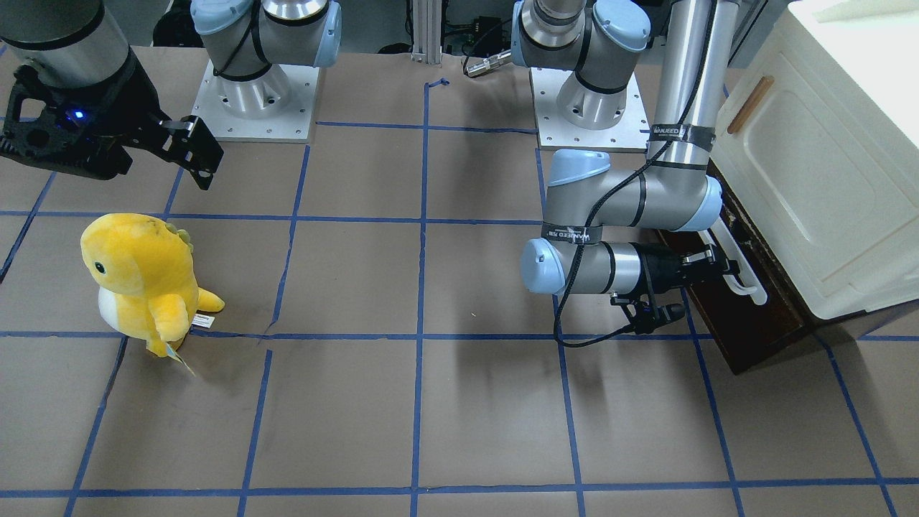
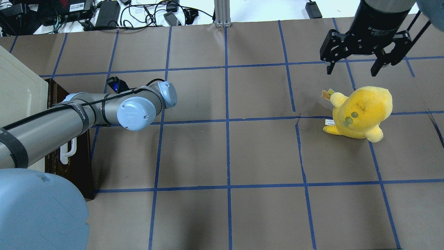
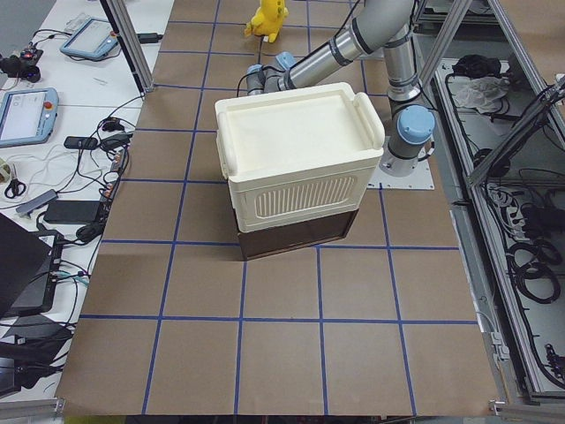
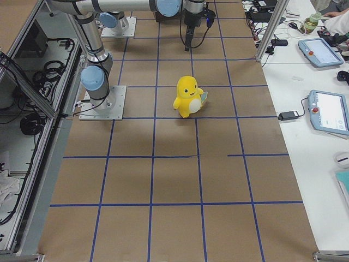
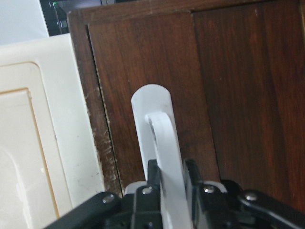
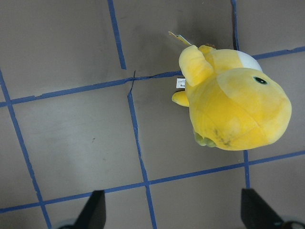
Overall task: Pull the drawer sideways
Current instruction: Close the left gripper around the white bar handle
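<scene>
The drawer's dark brown front [image 1: 750, 323] sits low under the cream cabinet [image 1: 811, 172], with its long white bar handle [image 1: 747, 276] facing the table. My left gripper [image 1: 726, 269] reaches in sideways and is shut on that handle. In the left wrist view its fingers [image 5: 191, 172] clamp both sides of the white handle [image 5: 159, 129] against the brown front [image 5: 238, 95]. In the overhead view my left arm hides the gripper; part of the handle [image 2: 67, 152] and the front [image 2: 81, 166] show. My right gripper [image 2: 353, 67] hangs open and empty, high over the far side.
A yellow plush toy [image 1: 140, 276] stands on the brown paper below my right gripper [image 6: 174, 210], also in the right wrist view [image 6: 233, 105]. The cream cabinet panel carries a small tan handle [image 1: 750, 104]. Both arm bases [image 1: 255, 100] sit at the table's back.
</scene>
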Controlling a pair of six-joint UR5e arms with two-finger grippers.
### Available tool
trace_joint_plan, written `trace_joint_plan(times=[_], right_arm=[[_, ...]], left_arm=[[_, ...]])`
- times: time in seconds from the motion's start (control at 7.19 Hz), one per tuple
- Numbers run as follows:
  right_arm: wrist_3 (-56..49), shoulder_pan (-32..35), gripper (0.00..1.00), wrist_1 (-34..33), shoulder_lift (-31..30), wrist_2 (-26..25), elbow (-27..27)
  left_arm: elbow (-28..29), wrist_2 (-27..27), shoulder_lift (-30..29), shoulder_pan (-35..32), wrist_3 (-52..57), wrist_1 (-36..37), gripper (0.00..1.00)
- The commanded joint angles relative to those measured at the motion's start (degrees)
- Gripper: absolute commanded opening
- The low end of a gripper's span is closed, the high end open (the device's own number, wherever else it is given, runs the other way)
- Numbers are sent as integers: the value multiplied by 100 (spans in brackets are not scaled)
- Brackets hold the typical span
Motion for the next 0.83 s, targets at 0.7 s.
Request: trace_joint_plan(times=[0.7], right_arm=[[0, 0, 100, -1, 0, 0, 0]], left_arm=[[24, 0, -30, -174, 0, 5, 18]])
